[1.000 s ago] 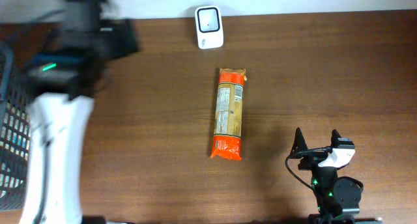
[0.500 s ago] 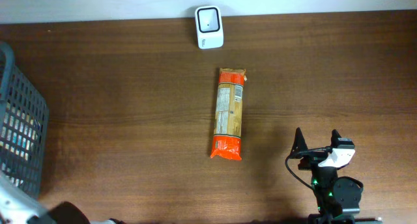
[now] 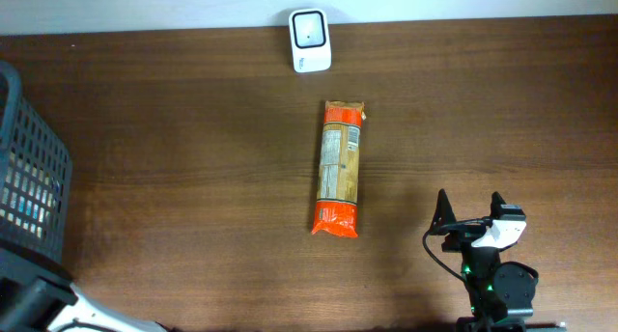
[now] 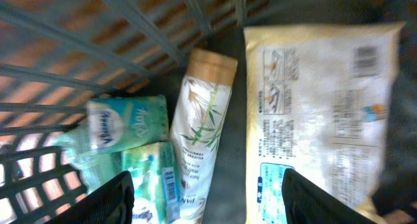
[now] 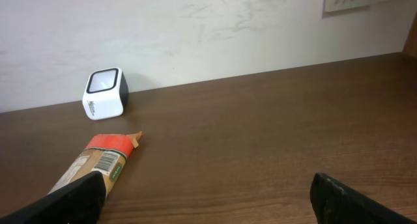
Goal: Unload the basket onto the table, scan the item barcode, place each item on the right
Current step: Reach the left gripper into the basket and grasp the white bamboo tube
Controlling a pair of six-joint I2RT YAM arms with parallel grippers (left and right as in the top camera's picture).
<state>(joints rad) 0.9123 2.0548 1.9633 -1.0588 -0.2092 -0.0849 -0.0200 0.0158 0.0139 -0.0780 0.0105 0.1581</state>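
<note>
Dark wood table (image 3: 193, 129) | packet (image 3: 340, 168): long, orange ends, tan label, barcode up, near scanner (image 3: 310, 28) | my left gripper (image 4: 205, 198) spread over basket (image 4: 98, 42); right gripper (image 5: 208, 196) spread.

White-and-black left robot arm (image 3: 34, 301): formerly blurred across upper left of frame, now a sliver in the bottom left corner. Left gripper (image 4: 207, 185): now over packets (image 4: 313, 113) inside dark grey plastic mesh basket (image 3: 39, 168), itself newly uncovered.

Overhead: straight down, far, whole brown wooden table (image 3: 193, 129). Right wrist: low, level, facing far edge; shares white boxy scanner (image 5: 104, 94) and orange-ended long packet (image 5: 104, 160) with overhead. Left wrist: close, inside grey plastic mesh basket (image 4: 313, 6), at overhead's left edge.
</note>
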